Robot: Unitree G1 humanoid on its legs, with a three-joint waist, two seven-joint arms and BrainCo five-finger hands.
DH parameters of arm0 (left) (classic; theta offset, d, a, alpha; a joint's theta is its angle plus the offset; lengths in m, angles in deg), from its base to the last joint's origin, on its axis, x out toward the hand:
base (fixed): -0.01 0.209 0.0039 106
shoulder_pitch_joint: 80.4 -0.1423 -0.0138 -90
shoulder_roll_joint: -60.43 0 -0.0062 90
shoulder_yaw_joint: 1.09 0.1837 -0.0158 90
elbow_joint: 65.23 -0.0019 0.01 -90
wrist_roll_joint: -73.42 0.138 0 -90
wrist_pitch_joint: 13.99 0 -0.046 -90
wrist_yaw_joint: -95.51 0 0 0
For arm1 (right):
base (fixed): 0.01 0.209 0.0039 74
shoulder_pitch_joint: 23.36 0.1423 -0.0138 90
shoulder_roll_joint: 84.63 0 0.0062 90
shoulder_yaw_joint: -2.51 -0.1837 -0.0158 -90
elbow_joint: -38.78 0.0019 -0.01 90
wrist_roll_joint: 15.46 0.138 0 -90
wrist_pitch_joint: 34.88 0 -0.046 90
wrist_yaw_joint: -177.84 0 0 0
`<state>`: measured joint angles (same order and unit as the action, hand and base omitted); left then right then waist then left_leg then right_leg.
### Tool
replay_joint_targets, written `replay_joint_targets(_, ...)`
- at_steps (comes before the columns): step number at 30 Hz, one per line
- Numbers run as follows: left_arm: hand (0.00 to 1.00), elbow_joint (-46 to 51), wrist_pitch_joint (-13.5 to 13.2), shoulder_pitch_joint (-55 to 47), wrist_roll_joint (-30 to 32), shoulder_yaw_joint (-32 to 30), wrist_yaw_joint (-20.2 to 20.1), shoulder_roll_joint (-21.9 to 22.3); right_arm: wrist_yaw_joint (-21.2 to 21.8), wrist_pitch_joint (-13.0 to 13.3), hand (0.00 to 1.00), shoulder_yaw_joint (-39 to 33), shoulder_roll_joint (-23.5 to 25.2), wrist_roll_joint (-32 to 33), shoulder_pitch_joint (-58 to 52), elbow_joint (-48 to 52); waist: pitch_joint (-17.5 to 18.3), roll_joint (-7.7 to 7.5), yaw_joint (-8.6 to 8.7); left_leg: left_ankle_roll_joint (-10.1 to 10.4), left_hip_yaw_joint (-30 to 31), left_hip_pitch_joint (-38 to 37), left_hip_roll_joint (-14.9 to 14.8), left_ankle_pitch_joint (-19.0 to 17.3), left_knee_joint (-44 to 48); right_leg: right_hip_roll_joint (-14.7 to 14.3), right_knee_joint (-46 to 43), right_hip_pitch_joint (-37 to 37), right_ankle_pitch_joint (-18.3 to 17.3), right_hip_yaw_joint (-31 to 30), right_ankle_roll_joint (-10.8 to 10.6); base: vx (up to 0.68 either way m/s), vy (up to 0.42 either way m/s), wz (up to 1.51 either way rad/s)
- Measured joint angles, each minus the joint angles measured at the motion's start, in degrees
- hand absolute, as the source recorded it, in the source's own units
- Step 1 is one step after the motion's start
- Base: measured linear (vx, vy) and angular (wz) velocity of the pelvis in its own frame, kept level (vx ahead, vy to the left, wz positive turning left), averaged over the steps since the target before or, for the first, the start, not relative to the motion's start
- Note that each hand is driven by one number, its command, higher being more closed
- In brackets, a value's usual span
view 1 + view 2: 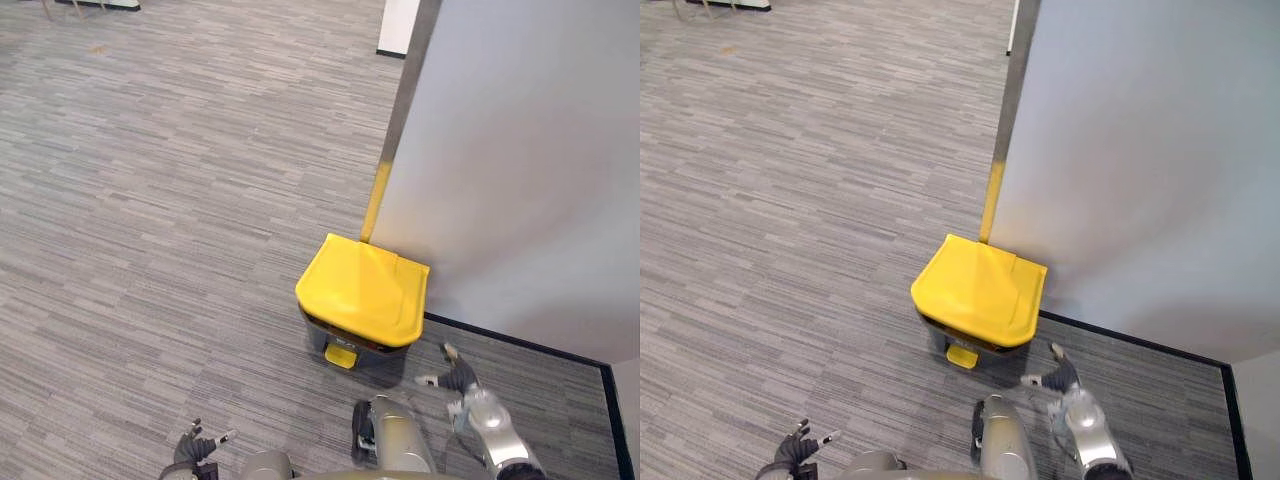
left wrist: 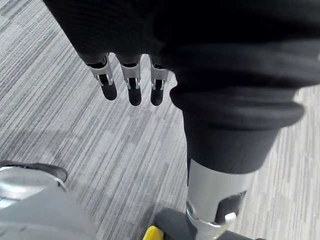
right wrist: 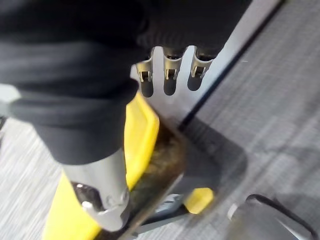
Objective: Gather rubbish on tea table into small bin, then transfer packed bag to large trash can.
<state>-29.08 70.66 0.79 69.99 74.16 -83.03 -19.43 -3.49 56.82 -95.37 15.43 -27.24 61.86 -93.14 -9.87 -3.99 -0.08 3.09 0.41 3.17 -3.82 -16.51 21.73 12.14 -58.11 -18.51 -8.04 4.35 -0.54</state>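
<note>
Both hands hang empty, fingers loosely spread: left hand [image 1: 196,449] at seven o'clock, right hand [image 1: 459,379] at five. Yellow-lidded pedal bin [image 1: 362,288] sits closed, centre, against grey wall [image 1: 520,150].

Glossy yellow plastic bin lid [image 1: 362,290]

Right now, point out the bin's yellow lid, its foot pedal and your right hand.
yellow lid [image 1: 362,290]: left eye view, centre of its top.
foot pedal [image 1: 341,356]: left eye view, its yellow plate.
right hand [image 1: 461,378]: left eye view, its dark back.
</note>
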Motion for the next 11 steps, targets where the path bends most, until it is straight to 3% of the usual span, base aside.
replay_joint_targets(1, 0.00, 0.37, 0.03, -0.01, -0.39, -0.36, 0.00, -0.10, -0.02, -0.20, 0.00, -0.69, 0.47, 0.01, -0.24, -0.16, 0.55, -0.83, -0.30, 0.53, -0.24, 0.79, -0.17, 0.32, 0.02, 0.45, 3.49, 2.48, 1.31, -0.32, -0.52, -0.13, -0.177, -0.56)
replay_joint_targets(2, 0.00, 0.46, 0.16, 1.12, -0.75, -2.22, 0.12, 0.36, -0.38, -0.51, 0.00, -1.95, 0.85, 0.00, -0.04, -0.83, 0.68, -0.42, -1.03, 1.77, -1.05, 1.64, -0.99, 1.93, -1.46, -0.95, 11.15, 4.65, -3.28, 0.91, -3.51, -0.11, -0.197, -0.42)
replay_joint_targets(3, 0.00, 0.51, 0.09, 1.64, -0.86, -3.25, 0.07, 1.52, -1.31, -0.58, 0.00, -3.37, 1.15, 0.03, 0.23, -1.37, 1.36, 0.19, -1.13, 2.11, -2.44, 1.42, -2.12, 5.69, -5.48, -1.87, 18.40, 6.68, -4.96, 2.44, -4.45, -0.08, -0.157, -0.43)
replay_joint_targets(4, 0.00, 0.50, 0.02, 1.77, -0.91, -3.35, 0.08, 2.10, -1.67, -0.58, 0.00, -3.79, 1.07, 0.05, 0.44, -1.83, 1.87, 0.44, -1.01, 2.17, -3.04, 1.22, -2.30, 7.47, -7.78, -2.25, 21.86, 7.48, -5.33, 2.95, -4.15, -0.10, -0.217, -0.36)
replay_joint_targets(6, 0.00, 0.16, -0.06, 2.79, -1.09, -3.15, -0.06, 3.54, -2.34, -0.54, 0.00, -5.84, -0.20, 0.18, 2.87, -6.05, 3.20, 2.40, -0.95, 3.25, -4.53, 0.81, -3.52, 10.96, -14.52, -5.11, 33.11, 9.53, -5.31, 3.09, -4.09, -0.12, -0.188, -0.42)
replay_joint_targets(9, 0.00, -0.24, -0.14, 3.64, -1.13, -2.77, 0.00, 2.39, -2.37, -0.94, 0.00, -7.19, -2.20, 0.41, 4.25, -10.51, 3.58, 3.48, -0.76, 3.15, -3.91, -0.16, -3.95, 14.41, -19.46, -6.58, 41.52, 12.38, -3.80, 3.63, -2.33, -0.12, -0.091, -0.08)
replay_joint_targets(11, 0.00, -0.79, -0.14, 3.53, -1.13, -2.77, 0.01, 1.04, -2.54, -1.06, 0.00, -8.25, -2.73, 0.68, 4.01, -12.62, 3.82, 3.49, -0.80, 3.16, -3.39, -0.92, -4.06, 14.70, -20.24, -6.96, 42.88, 13.41, -2.90, 3.93, -2.22, -0.10, -0.018, 0.07)
